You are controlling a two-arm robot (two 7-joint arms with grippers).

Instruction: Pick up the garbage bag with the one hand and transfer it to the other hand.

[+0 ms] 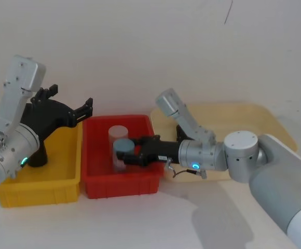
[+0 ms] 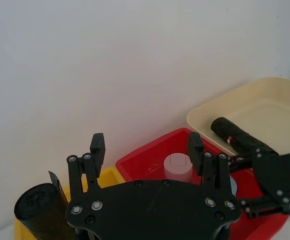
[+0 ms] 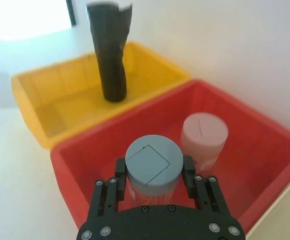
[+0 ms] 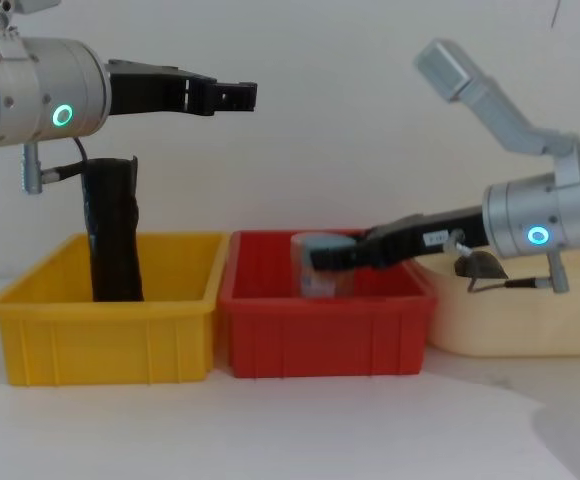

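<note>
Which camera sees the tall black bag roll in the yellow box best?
The chest view: the black roll shows full height, upright in the yellow bin. The right wrist view blurs its top, the left wrist view clips it, and the head view hides most.

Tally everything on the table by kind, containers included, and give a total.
Containers: 3 (yellow bin, red bin, cream tray)
Black rolls: 2 (upright roll, lying roll)
Capped jars: 2 (grey-capped jar, pink-capped jar)
Total: 7

Plain white wall behind a pale tabletop.
</note>
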